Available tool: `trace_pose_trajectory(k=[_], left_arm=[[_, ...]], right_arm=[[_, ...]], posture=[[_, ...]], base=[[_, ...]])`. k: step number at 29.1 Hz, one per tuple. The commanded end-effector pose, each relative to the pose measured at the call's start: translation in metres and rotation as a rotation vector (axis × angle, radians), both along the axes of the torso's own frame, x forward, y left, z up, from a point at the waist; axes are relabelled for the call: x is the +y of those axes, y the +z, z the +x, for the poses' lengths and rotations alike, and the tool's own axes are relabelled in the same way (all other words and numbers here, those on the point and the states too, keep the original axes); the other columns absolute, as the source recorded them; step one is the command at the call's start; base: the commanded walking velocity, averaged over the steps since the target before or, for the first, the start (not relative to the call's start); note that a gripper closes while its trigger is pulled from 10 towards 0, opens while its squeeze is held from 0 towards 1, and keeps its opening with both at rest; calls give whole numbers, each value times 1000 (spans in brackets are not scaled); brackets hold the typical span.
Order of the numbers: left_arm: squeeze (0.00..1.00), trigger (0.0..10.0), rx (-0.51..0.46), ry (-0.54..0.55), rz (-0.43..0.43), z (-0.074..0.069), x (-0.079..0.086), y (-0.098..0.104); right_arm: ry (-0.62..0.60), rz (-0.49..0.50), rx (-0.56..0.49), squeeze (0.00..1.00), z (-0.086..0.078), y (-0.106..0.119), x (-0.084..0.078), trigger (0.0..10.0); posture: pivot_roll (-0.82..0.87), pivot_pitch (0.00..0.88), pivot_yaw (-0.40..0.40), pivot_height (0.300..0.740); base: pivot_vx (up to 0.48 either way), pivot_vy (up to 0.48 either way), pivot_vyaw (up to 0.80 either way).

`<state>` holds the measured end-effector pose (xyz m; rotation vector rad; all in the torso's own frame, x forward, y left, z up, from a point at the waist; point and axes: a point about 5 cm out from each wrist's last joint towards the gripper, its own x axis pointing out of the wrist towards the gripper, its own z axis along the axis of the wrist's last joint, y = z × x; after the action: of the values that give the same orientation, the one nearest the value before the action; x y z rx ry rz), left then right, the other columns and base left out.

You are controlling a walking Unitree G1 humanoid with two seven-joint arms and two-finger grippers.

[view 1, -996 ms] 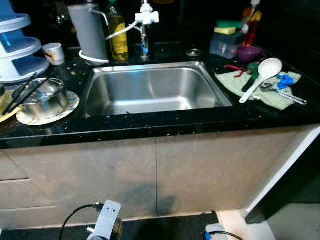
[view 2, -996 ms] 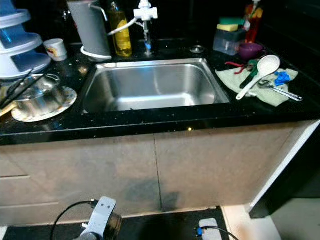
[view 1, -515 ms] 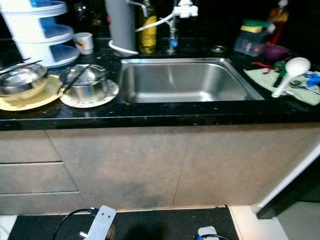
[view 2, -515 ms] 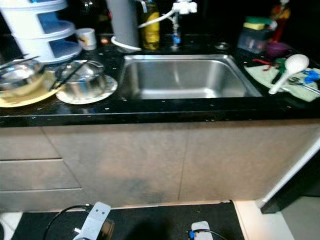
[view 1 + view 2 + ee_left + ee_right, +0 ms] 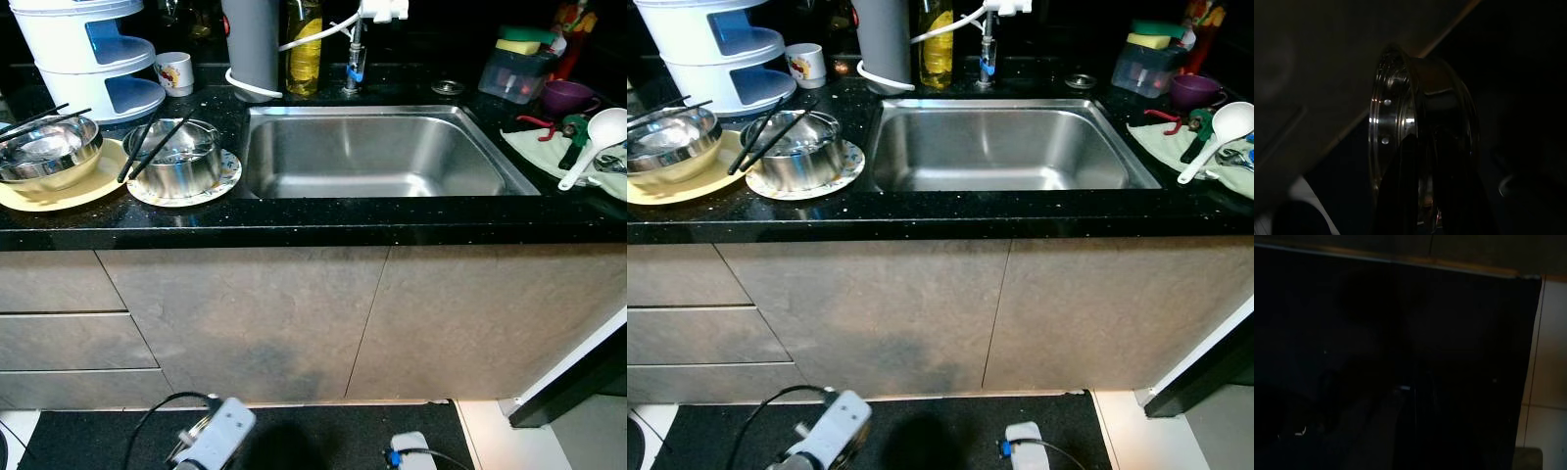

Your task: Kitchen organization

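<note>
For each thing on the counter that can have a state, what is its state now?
Sink: dry, nothing in it.
Tap: not running.
Steel bowl on patterned plate: upright, chopsticks across its rim.
Steel bowl on yellow plate: upright, chopsticks across it.
White ladle: lying on green cloth.
Drawers: shut.

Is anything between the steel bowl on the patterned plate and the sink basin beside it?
Nothing visible. The steel bowl, chopsticks across its rim, sits on the patterned plate right beside the sink, with bare counter between.
</note>
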<state>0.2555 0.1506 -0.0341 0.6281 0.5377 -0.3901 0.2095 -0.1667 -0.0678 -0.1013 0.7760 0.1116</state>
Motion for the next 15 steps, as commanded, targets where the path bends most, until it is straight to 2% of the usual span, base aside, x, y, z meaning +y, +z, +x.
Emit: trace_pose_trajectory(k=[1, 4, 5, 6, 7, 9, 10, 11, 12, 13, 15], left_arm=[[8, 10000, -4, -49, 35, -3, 4, -1], [8, 10000, -86, -283, 155, -1, -5, 6], [4, 10000, -125, -366, 186, -2, -11, 8], [4, 10000, -151, -413, 201, -3, -14, 10], [4, 10000, -186, -461, 215, -3, -19, 12], [4, 10000, -186, -461, 215, -3, -19, 12], [4, 10000, -223, -513, 229, -5, -24, 13], [4, 10000, -223, -513, 229, -5, -24, 13], [4, 10000, -257, -574, 253, -7, -29, 14], [4, 10000, -257, -574, 253, -7, -29, 14], [0, 10000, -306, -713, 332, -15, -33, 11]], right_arm=[[22, -1, 32, 0, -7, -4, 1, 10000], [48, 74, 73, 0, 4, 0, 6, 10000], [71, 99, 88, 176, 8, 2, 10, 10000], [87, 112, 97, 176, 11, 4, 12, 10000], [111, 130, 103, 1000, 15, 6, 17, 10000], [111, 130, 103, 1000, 15, 6, 17, 10000], [126, 163, 113, 1000, 19, 8, 23, 10000], [126, 163, 113, 1000, 19, 8, 23, 10000], [110, 186, 99, 1000, 26, 13, 27, 10000], [110, 186, 99, 1000, 26, 13, 27, 10000], [26, 262, 71, 1000, 42, 23, 34, 10000]], posture=[[-105, 138, -2, 740], [-99, 140, 1, 740], [-94, 143, 2, 740], [-94, 143, 2, 740], [-91, 144, 3, 740], [-91, 144, 3, 740], [-89, 145, 3, 740], [-89, 145, 3, 740], [-84, 143, 4, 740], [-84, 143, 4, 740], [-82, 142, 5, 740]], base=[[0, 0, 0], [0, 0, 0], [0, 0, 0], [0, 0, 0], [0, 0, 0], [0, 0, 0], [0, 0, 0], [0, 0, 0], [0, 0, 0], [0, 0, 0], [0, 0, 0]])
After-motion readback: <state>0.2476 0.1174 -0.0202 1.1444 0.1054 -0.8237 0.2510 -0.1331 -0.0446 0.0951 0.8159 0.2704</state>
